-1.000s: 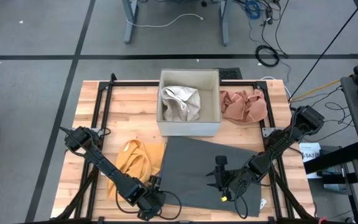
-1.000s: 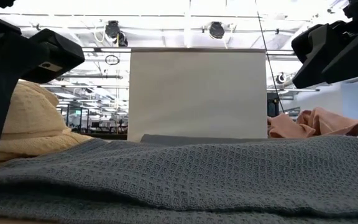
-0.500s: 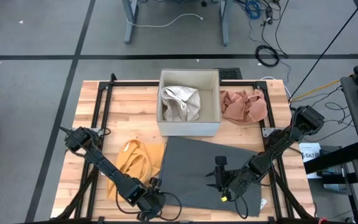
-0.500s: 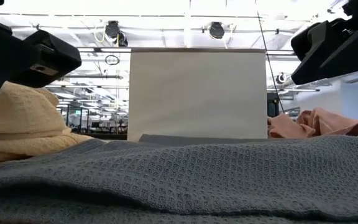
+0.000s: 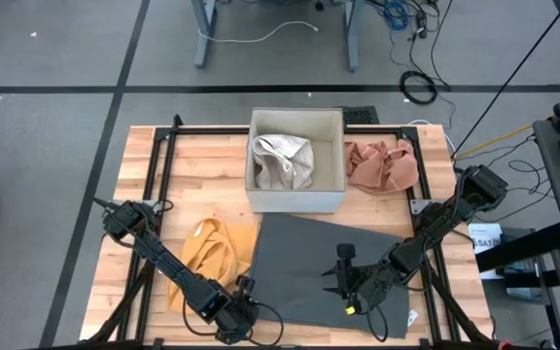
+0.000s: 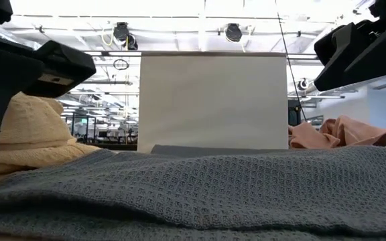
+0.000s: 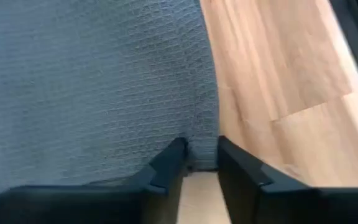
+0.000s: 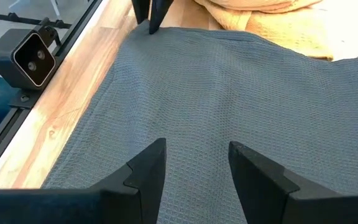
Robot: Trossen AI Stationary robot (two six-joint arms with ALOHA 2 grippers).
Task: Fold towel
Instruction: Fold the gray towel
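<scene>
Closing in since a second ago, the left gripper [image 7: 199, 155] now has its fingers [image 7: 169, 163] pinched narrowly on the near corner of the grey towel [image 5: 324, 267], at the table's front edge. Opposite it, the right gripper [image 8: 194, 165] hovers over the towel's front right part, jaws apart, holding nothing. That towel lies spread flat on the wooden table [image 5: 207, 160] in front of the white box [image 5: 296, 201]. A yellow cloth [image 5: 207, 253] lies bunched just left of it; a pink cloth [image 5: 382, 165] sits right of the box.
</scene>
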